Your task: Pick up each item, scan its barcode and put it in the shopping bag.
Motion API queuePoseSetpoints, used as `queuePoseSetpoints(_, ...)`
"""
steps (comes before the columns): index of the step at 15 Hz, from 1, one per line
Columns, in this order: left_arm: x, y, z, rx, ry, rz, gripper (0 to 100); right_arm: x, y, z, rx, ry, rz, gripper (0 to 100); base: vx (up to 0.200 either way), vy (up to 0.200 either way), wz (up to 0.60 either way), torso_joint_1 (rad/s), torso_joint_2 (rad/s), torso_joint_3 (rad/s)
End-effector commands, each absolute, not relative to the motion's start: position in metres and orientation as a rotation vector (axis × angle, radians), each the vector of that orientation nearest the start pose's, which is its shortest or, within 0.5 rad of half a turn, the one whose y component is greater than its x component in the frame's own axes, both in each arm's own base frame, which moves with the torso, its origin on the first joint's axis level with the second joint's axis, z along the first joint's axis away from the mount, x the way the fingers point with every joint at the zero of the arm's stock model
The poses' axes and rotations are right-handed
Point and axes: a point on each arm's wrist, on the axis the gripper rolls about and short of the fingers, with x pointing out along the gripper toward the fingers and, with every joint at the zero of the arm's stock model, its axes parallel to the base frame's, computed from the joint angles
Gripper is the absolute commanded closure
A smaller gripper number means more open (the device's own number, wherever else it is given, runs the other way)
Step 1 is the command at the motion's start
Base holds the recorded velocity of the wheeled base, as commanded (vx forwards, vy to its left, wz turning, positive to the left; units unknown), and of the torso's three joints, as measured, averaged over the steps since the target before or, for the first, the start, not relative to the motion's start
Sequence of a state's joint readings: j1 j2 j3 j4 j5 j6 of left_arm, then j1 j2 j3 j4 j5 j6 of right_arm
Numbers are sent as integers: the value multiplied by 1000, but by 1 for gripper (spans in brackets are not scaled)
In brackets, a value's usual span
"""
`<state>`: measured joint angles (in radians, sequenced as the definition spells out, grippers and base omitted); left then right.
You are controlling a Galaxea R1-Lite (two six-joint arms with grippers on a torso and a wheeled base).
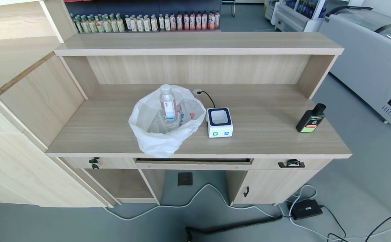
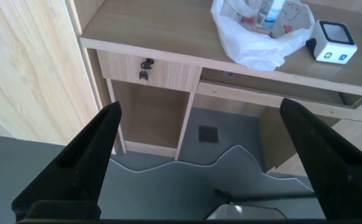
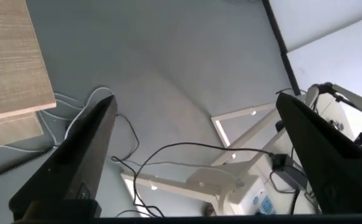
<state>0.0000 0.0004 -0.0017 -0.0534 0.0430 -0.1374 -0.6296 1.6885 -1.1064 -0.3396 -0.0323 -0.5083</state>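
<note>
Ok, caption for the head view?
Clear bottle upright in the white bag, scanner beside it, dark bottle far right on the counter.

Upper shelf (image 1: 198,42) caps the tabletop (image 1: 266,134) from above. Bag (image 1: 155,137) and scanner (image 1: 219,122) stand just beside each other at centre. Open surface runs from scanner to dark bottle (image 1: 310,120) near the right edge, and also left of bag.

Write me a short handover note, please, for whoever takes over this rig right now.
Left hand: open, holding nothing, low in front of the desk.
Right hand: open, holding nothing, over the floor beside the desk.
Shopping bag is on the desk, with the scanner just to its right.
Done: clear bottle stands in the bag.
Left: dark bottle, upright near the desk's right end, not yet picked up, scanned or bagged.
</note>
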Motion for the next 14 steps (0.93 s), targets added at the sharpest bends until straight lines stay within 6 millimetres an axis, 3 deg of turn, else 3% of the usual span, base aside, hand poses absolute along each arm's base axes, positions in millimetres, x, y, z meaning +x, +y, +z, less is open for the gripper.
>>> queuePoseSetpoints(1, -23, 1, 81, -139, -58, 39, 0, 285, -190, 223, -410, 421, -530, 0, 0, 0, 0, 0, 0, 0)
queuePoseSetpoints(5, -23, 1, 81, -139, -58, 39, 0, 323, -183, 203, -420, 423, -446, 0, 0, 0, 0, 0, 0, 0)
queuePoseSetpoints(14, -23, 1, 81, -139, -58, 41, 0, 371, -162, 185, -443, 388, -353, 0, 0, 0, 0, 0, 0, 0)
